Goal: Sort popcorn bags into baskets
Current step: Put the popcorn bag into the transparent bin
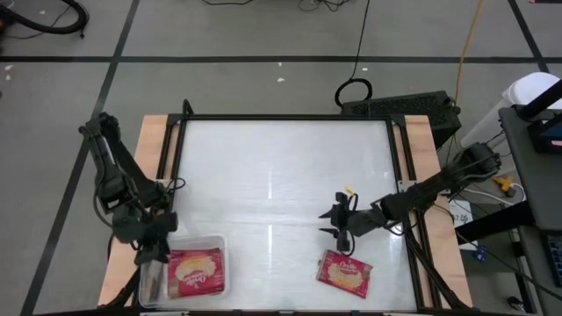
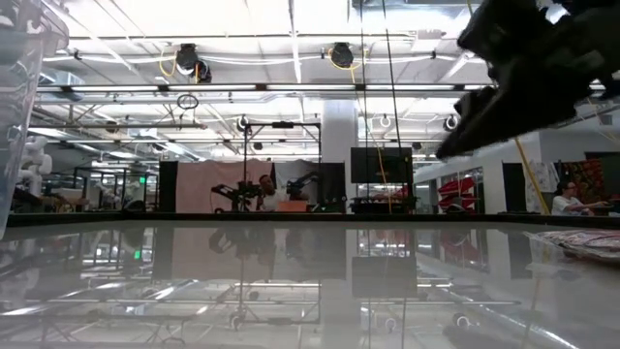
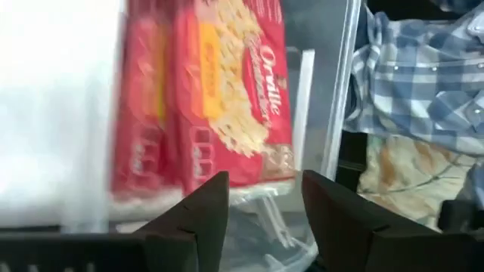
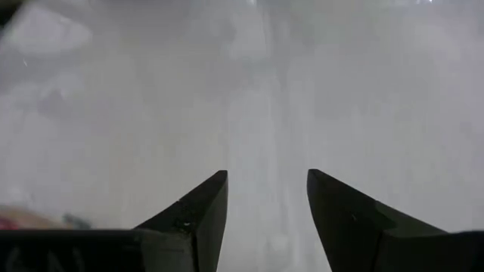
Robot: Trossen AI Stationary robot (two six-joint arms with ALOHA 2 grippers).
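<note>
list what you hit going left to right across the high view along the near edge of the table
left hand over the tub's left end → popcorn bag lying in the clear tub → right hand, open above the table → loose popcorn bag on the table

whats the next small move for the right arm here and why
Probably swing the right tool toward the table's near edge and lower it onto the flat red popcorn packet. That packet lies alone on the white table, outside the clear plastic tub, which already holds packets. The right tool is open, empty and just beside it, while the left tool is over the tub.
</note>
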